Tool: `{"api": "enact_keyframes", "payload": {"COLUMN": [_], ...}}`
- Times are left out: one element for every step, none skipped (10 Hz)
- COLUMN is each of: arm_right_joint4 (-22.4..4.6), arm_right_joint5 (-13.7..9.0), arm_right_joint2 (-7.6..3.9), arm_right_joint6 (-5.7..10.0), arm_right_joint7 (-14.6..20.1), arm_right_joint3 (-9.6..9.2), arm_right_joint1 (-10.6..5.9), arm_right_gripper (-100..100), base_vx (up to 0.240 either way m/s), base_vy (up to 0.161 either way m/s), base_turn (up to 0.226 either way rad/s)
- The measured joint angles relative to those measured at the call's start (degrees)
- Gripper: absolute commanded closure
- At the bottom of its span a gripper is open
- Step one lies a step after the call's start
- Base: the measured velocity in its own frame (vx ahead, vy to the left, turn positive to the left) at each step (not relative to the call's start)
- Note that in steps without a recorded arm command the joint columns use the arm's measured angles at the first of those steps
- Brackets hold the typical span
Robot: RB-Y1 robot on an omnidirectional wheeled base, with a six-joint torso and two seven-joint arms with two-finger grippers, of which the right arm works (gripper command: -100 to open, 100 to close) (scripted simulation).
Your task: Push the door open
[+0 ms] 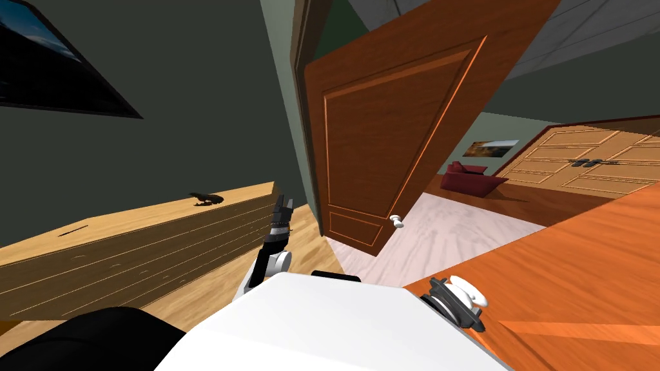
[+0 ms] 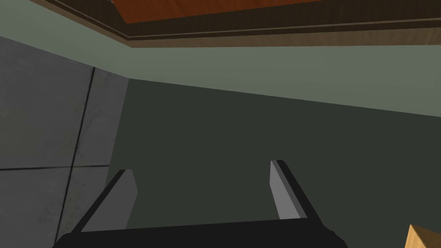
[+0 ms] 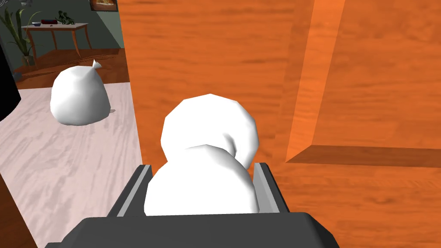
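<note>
The right gripper (image 3: 202, 168) is clamped on the white knob (image 3: 209, 125) of the orange wooden door (image 1: 580, 270), one finger (image 3: 268, 189) pressed to each side of the knob. In the head view that door lies near, on the right, and the knob sits close to its left edge. Left of that edge the right wrist view shows a pale floor (image 3: 64, 163) with a white tied sack (image 3: 79, 97) resting on it. Farther off are a small side table (image 3: 54, 28) and a leafy plant (image 3: 17, 34).

The left gripper (image 2: 202, 193) is raised on the left, beside the far end of a low wooden cabinet (image 1: 129, 245). Its fingers are spread wide with nothing between them (they face a dark green wall (image 2: 258, 137)). A small dark object (image 1: 206, 199) lies on the cabinet's top.

A second, browner panelled door (image 1: 387, 129) stands ajar farther off in the middle, with its own small white knob (image 1: 396, 221). Beyond it, far right, are a red sofa (image 1: 470, 177) and a framed picture (image 1: 490, 148) on the wall
</note>
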State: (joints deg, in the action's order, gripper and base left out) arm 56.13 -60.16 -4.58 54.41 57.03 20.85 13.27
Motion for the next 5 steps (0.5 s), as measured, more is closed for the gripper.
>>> {"api": "enact_keyframes", "payload": {"arm_right_joint4": [-0.5,-0.8,-1.4,-1.6,-1.8], "arm_right_joint5": [-0.3,-0.9,-1.4,-1.9,-2.5], "arm_right_joint2": [-0.32,-0.44,-0.5,-0.46,-0.47], "arm_right_joint6": [0.27,0.47,0.71,0.95,0.94], "arm_right_joint7": [-0.3,-0.3,-0.2,0.0,-0.2], "arm_right_joint3": [0.52,1.13,1.76,2.3,3.01], "arm_right_joint1": [-0.46,-0.62,-0.73,-0.47,-0.39], "arm_right_gripper": [100,100,100,100,100], "base_vx": [0.129,0.169,0.191,0.192,0.173], "base_vy": [-0.114,-0.103,-0.099,-0.111,-0.116], "base_turn": [-0.048,-0.051,-0.057,-0.058,-0.069]}}
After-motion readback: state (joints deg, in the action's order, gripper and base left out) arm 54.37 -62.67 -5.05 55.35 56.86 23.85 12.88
